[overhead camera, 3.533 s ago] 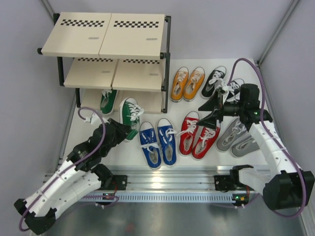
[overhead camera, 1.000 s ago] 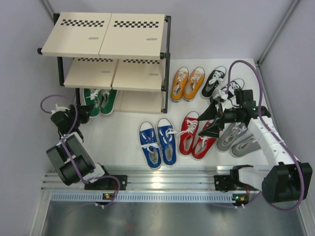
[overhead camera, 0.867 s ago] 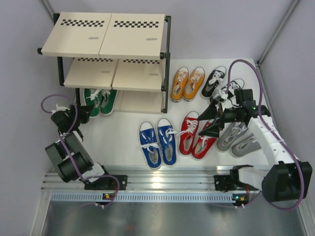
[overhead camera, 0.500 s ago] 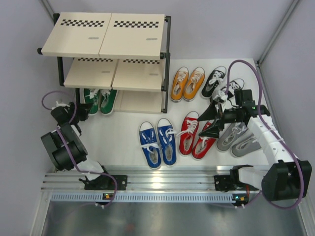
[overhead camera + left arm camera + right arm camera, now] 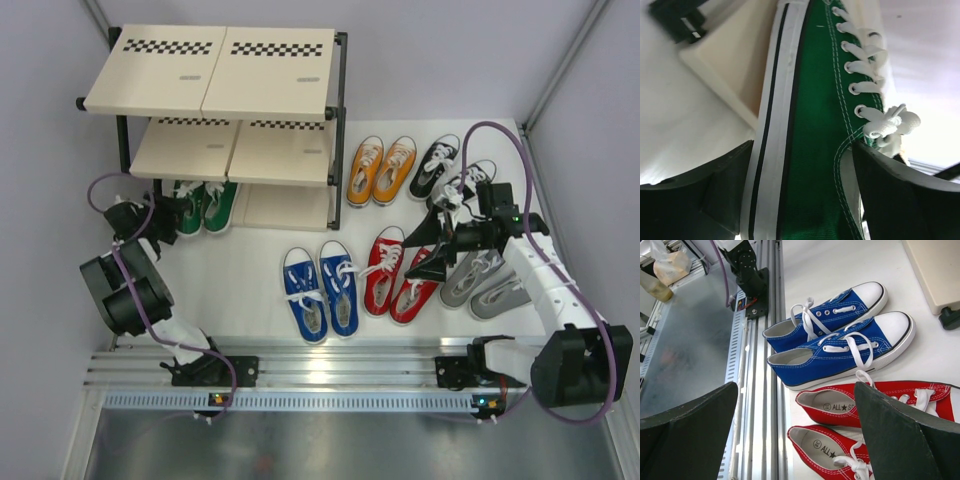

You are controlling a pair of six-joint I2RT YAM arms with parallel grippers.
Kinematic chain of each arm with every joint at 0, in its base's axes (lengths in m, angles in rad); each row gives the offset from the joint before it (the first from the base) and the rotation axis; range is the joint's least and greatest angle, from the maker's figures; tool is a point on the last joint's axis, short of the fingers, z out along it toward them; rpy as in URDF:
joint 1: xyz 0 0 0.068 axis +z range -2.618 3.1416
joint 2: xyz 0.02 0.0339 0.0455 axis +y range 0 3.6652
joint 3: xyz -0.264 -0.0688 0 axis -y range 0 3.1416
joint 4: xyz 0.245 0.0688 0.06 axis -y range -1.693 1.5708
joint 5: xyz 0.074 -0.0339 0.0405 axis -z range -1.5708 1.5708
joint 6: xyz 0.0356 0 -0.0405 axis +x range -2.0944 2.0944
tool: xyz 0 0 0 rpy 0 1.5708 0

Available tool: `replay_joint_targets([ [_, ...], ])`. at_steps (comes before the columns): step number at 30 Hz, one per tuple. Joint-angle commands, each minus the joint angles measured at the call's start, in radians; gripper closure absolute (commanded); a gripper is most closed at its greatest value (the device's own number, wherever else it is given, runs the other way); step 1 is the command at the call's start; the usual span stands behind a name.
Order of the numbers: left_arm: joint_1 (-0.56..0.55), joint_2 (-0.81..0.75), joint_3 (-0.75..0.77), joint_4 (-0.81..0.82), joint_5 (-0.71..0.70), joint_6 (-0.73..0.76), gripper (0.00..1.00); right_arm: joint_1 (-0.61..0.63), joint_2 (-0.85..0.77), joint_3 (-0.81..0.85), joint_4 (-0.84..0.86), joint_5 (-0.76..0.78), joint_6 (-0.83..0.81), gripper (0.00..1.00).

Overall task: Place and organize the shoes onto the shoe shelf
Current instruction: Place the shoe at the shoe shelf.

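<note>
The shoe shelf (image 5: 220, 70) stands at the back left. Both green shoes (image 5: 205, 205) lie side by side on its lowest board (image 5: 735, 55). My left gripper (image 5: 178, 215) reaches in from the left. In the left wrist view it (image 5: 802, 150) is open, its fingers spread on either side of one green shoe's (image 5: 810, 125) heel. My right gripper (image 5: 430, 245) hangs open above the red shoes (image 5: 400, 275), empty (image 5: 797, 405). The red shoes (image 5: 865, 405) and blue shoes (image 5: 840, 345) lie below it. The blue (image 5: 320, 290), orange (image 5: 380, 170), black (image 5: 435, 165) and grey shoes (image 5: 485, 285) are on the table.
An aluminium rail (image 5: 320, 375) with both arm bases runs along the near edge. The shelf's black foot (image 5: 949, 319) stands beyond the blue shoes. A bag and a bottle (image 5: 665, 270) lie past the rail. Grey walls close in on both sides.
My left jaws have spread off the green shoe, which now rests on the lowest board beside its mate. The left arm has moved a long way toward the shelf. The right arm has moved only slightly.
</note>
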Motion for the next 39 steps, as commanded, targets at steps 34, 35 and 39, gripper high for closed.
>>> replay_joint_targets([
  [34, -0.003, -0.535, 0.097, -0.658, -0.318, 0.172, 0.33, -0.056, -0.033, 0.055, -0.024, -0.051, -0.076, 0.01],
  [35, -0.004, -0.568, 0.066, -0.676, -0.334, 0.155, 0.38, -0.056, -0.034, 0.056, -0.027, -0.053, -0.081, 0.01],
  [39, -0.003, -0.600, 0.015, -0.764, -0.356, 0.115, 0.88, -0.062, -0.039, 0.059, -0.036, -0.053, -0.090, 0.00],
])
